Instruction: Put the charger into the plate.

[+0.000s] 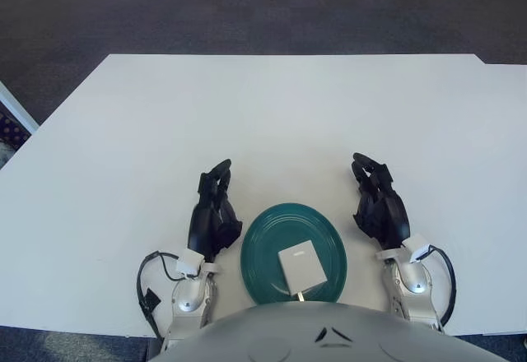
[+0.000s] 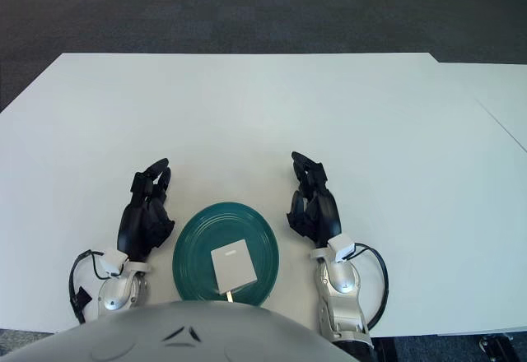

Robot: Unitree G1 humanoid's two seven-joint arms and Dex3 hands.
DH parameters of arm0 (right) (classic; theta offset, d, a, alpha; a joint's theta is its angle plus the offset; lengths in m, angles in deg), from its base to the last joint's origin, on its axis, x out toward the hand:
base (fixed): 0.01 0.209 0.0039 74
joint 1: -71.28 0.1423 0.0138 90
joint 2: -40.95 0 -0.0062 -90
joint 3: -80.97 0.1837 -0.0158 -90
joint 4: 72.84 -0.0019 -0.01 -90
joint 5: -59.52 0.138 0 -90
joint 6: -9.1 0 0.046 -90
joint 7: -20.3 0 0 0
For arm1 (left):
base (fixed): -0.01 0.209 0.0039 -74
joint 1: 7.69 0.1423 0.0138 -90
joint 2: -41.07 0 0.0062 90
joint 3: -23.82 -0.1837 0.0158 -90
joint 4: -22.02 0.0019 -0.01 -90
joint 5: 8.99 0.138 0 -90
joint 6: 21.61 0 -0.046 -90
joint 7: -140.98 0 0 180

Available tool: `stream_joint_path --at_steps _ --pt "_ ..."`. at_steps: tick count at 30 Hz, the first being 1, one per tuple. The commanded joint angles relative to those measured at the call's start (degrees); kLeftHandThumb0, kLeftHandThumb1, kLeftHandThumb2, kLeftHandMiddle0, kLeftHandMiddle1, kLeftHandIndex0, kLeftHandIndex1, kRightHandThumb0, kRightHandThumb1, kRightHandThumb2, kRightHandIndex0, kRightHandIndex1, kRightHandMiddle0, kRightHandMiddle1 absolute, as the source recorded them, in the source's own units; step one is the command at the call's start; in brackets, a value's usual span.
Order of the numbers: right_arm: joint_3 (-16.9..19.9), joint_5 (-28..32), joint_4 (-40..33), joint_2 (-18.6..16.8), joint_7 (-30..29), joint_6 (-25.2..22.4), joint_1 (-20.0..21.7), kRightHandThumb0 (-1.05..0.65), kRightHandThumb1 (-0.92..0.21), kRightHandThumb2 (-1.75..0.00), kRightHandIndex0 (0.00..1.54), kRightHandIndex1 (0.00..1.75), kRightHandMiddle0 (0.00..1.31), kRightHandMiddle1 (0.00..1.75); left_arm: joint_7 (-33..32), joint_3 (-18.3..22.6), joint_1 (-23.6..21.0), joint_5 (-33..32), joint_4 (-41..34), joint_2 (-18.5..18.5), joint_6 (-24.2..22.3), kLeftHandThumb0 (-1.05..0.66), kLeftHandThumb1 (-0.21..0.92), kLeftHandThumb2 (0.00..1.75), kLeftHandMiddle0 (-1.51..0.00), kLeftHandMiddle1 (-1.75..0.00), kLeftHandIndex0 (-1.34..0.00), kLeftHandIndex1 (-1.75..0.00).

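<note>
Already plated: square white charger lies flat in round teal plate.
Left hand and right hand flank plate, black fingers loosely curled, holding nothing, over smooth white table.
</note>
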Motion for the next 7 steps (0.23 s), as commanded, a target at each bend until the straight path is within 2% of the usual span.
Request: stream_joint_path --at_steps 1,7 --pt "-0.32 -0.21 6.42 -0.31 -0.32 -5.36 -7.36 -0.82 -0.92 -0.86 0.23 0.01 0.0 0.69 0.24 1.2 2.84 0.86 5.74 -2.4 -0.56 -1.05 0.92 1.0 -0.22 0.0 0.0 -0.72" --pt "-0.52 -0.63 6.35 -0.37 -0.75 -5.3 -7.27 -0.84 -0.92 -0.85 0.24 0.01 0.0 0.69 0.73 1.15 2.99 0.41 4.51 -2.72 -0.28 -1.05 0.92 1.01 -0.23 -0.01 0.0 -0.72"
